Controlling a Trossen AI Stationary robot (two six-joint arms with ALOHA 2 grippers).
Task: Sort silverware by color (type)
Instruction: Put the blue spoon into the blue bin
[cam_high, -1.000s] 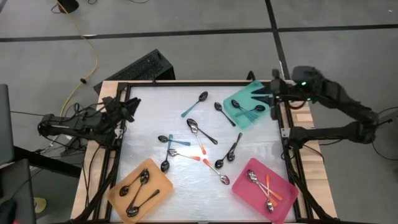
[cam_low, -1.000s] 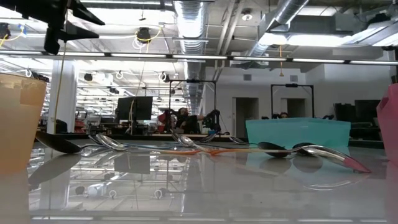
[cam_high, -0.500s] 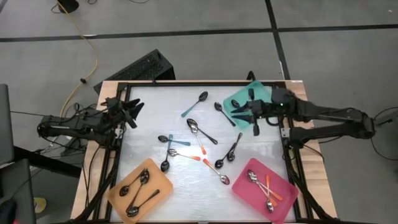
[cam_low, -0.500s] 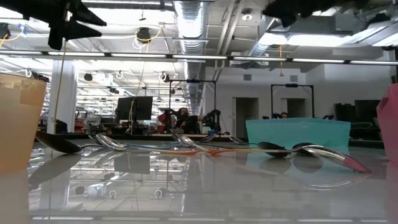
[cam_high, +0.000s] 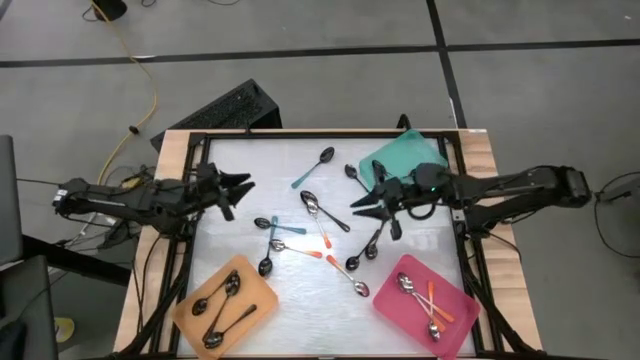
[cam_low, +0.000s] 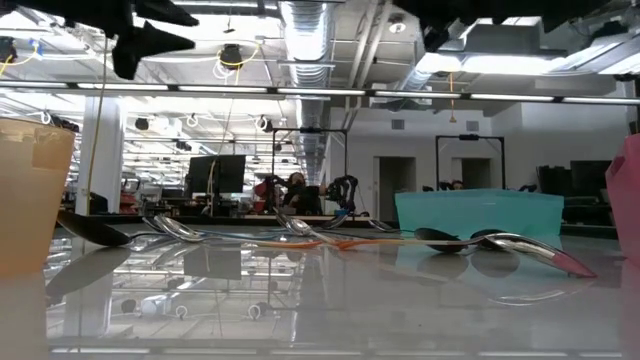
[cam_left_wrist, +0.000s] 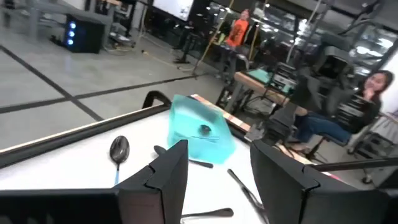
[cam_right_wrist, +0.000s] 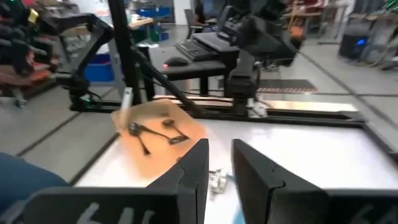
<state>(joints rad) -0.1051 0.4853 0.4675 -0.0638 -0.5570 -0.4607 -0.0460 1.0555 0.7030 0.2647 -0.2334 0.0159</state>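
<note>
Several spoons (cam_high: 322, 228) lie scattered flat on the middle of the white table: silver ones, orange-handled ones, a teal-handled one (cam_high: 315, 167) and dark-handled ones. My left gripper (cam_high: 243, 188) hovers open over the table's left part, pointing right toward them; in its wrist view (cam_left_wrist: 219, 167) nothing is between the fingers. My right gripper (cam_high: 356, 204) hangs above the spoons right of the middle, pointing left. Its fingers stand a little apart (cam_right_wrist: 221, 167) and hold nothing. In the low view the spoons (cam_low: 300, 232) lie in a row.
A teal tray (cam_high: 412, 155) sits at the far right with a spoon in it (cam_left_wrist: 204, 129). An orange tray (cam_high: 250, 285) holding dark spoons is at the near left, and a pink tray (cam_high: 460, 305) with orange-handled spoons at the near right. A black frame rims the table.
My right gripper has swung from over the teal tray at the far right corner toward the table's middle, leftward and nearer. My left gripper has moved from the left edge rightward over the table. The spoons have stayed where they were.
</note>
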